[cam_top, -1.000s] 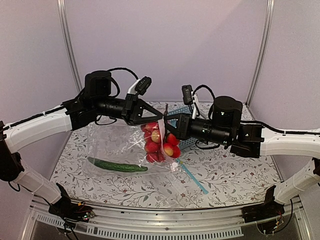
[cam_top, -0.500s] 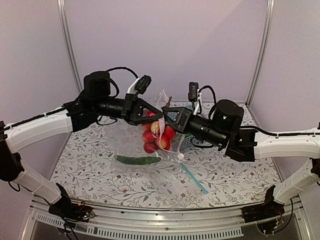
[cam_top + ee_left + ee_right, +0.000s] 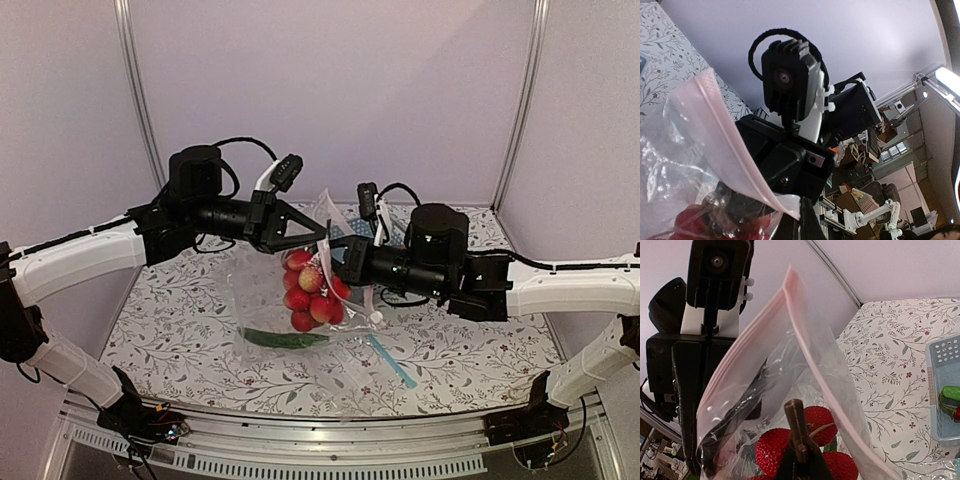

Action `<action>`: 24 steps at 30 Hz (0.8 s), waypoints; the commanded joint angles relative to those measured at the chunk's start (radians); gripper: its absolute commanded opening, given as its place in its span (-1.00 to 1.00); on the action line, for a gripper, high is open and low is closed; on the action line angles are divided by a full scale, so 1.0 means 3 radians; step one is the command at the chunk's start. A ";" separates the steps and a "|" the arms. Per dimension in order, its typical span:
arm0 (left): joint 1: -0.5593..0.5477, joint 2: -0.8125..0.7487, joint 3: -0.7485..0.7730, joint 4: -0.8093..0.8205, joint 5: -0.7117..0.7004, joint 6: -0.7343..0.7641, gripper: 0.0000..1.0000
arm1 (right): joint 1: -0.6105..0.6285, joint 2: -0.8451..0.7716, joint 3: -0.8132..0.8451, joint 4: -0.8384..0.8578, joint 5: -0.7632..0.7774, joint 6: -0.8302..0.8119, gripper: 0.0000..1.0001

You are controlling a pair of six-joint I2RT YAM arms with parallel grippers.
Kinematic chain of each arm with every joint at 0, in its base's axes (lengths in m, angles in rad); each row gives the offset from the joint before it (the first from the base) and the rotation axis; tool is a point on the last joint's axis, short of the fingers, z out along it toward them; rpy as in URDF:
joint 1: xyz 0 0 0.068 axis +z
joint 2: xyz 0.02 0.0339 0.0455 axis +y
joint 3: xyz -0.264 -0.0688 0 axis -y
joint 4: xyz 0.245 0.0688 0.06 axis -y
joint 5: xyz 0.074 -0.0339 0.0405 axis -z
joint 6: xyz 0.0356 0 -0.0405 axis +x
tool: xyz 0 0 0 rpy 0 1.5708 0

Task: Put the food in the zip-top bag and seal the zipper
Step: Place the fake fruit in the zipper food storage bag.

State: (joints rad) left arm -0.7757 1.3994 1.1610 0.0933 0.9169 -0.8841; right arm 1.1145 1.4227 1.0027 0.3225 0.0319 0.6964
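Observation:
The clear zip-top bag hangs above the table between both arms. My left gripper is shut on a corner of its pink zipper, its fingertips meeting at the strip's end. Inside the bag's mouth, my right gripper is shut on the brown stem of the red fruit bunch. The fruits hang just below my right gripper, and the zipper arches over them. A long green vegetable lies across the bag's bottom.
A blue perforated basket stands on the floral table behind the right arm, with a green piece and a bit of red in it. A teal-blue strip of another clear bag lies on the table at front right.
The bag was already off the table and now hangs upright. The green vegetable still lies at its bottom. My right gripper moved slightly down, with the fruit bunch lower inside the bag.

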 commanded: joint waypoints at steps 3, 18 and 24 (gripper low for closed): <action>-0.0038 0.0011 -0.0047 0.0103 -0.0025 -0.0009 -1.00 | 0.0036 0.0053 0.0325 -0.0458 -0.0191 -0.0187 -0.78; 0.0145 -0.0007 -0.0186 -0.0019 -0.0128 0.0007 -1.00 | 0.0038 -0.0451 0.0392 -0.1074 0.0030 -0.0412 0.13; 0.0252 0.0014 -0.0183 -0.0203 -0.0145 0.0143 -1.00 | 0.0037 -0.0726 0.0463 -0.1428 -0.0069 -0.0476 0.28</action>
State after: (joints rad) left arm -0.7261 1.3991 1.1141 0.0780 0.8909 -0.8818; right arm 1.1183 1.2686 1.0946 -0.0380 0.0357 0.5808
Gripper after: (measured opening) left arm 0.006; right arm 0.626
